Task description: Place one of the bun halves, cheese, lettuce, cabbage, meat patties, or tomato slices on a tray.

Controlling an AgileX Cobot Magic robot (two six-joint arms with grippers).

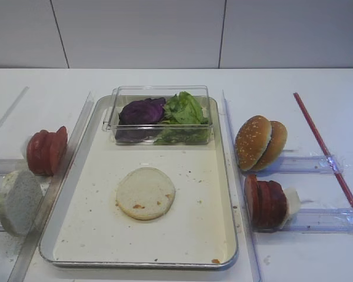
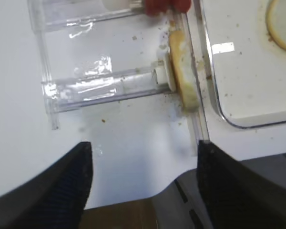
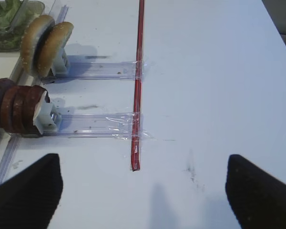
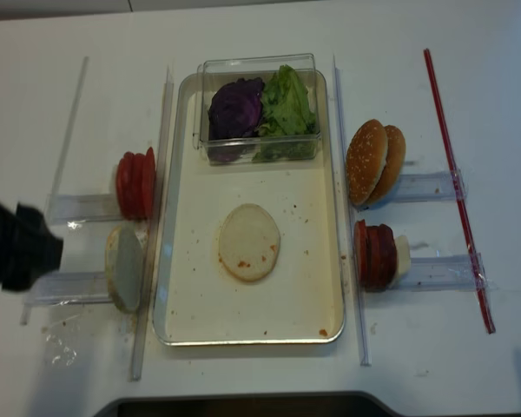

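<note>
I see the pale bun half lying flat on the tray, mid-floor. At its 12 o'clock a clear box holds cabbage and lettuce. My left pincer stands wide and empty above the table; my right pincer also gapes, holding nothing.

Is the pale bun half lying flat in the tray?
Yes: the bun half lies flat on the floor of the tray.

tray: shiny metal rim, matt cream floor, crumb-flecked
box: clear glossy plastic
bun half: matt, pale, slightly rough
table: smooth matt white
rails: clear plastic
</note>
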